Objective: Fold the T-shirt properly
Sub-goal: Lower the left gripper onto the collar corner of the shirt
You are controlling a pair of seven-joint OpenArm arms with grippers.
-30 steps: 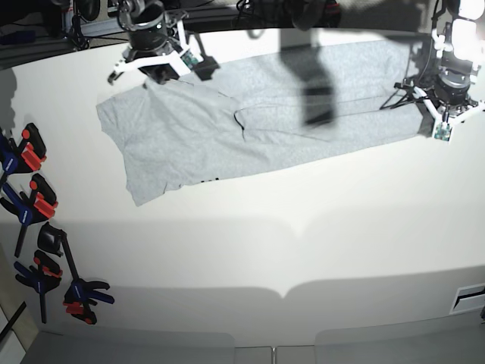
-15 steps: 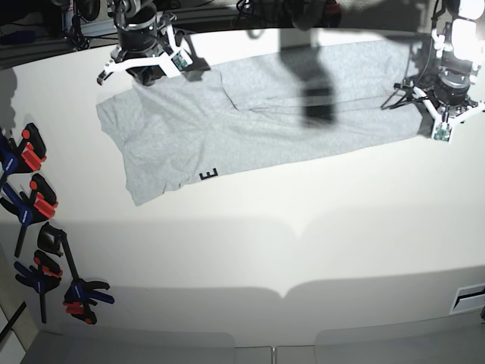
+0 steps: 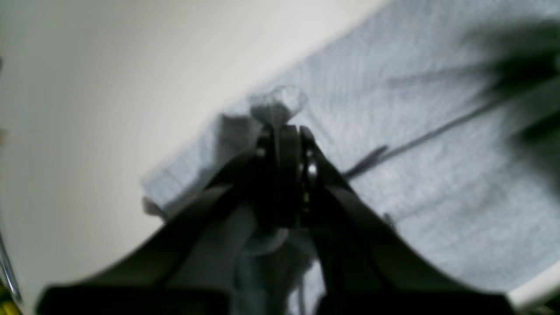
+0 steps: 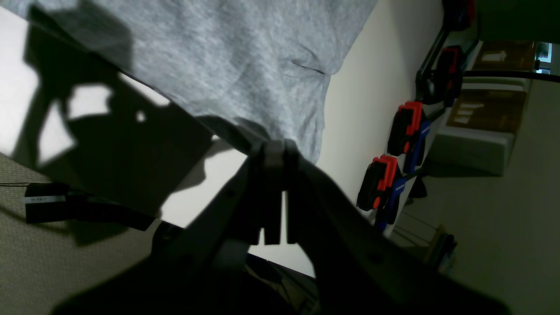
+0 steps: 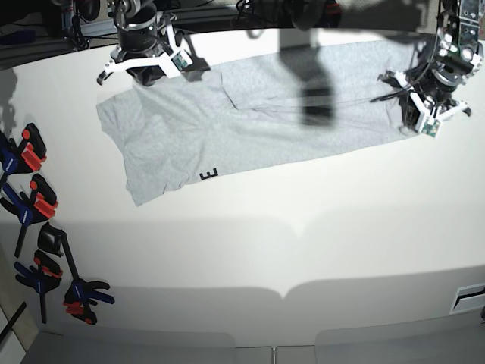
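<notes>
The T-shirt [image 5: 250,114] lies spread along the counter's [image 5: 303,227] far edge. The left hand [image 5: 417,114] pinches its hem corner, apparently to carry a fold; the right hand [image 5: 148,72], clenched, grips the T-shirt's edge at the opposite end.

The left wrist view is blurred, so the bunch of T-shirt [image 3: 276,101] at the left hand [image 3: 280,135] tips shows no clear edges. In the base view, only one black letter [image 5: 208,174] peeks out; the rest of the lettering is hidden underneath.
</notes>
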